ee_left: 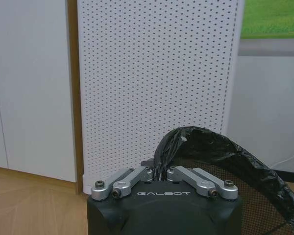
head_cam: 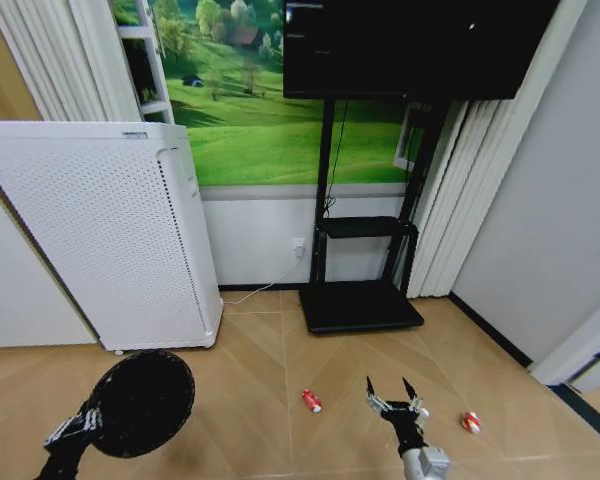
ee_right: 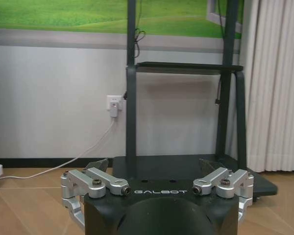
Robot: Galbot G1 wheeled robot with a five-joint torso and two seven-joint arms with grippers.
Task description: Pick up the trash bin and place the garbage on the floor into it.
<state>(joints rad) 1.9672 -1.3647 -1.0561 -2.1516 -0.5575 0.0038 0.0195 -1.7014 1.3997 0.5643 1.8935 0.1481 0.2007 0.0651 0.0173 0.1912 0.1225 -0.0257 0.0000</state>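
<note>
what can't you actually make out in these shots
- Whether anything lies inside the trash bin: its inside reads only as black in the head view, and the left end effector, shut on the rim, cuts off most of it in the left wrist view.
- What the small white item on the floor behind the open right end effector is: the fingers cover most of it.

Legible marking: the word "GALBOT" in pale capitals on the black housing of the left gripper (ee_left: pixel 159 172), seen in the left wrist view. Identical "GALBOT" lettering on the black housing of the right gripper (ee_right: pixel 157 169), right wrist view. No other text readable.
</note>
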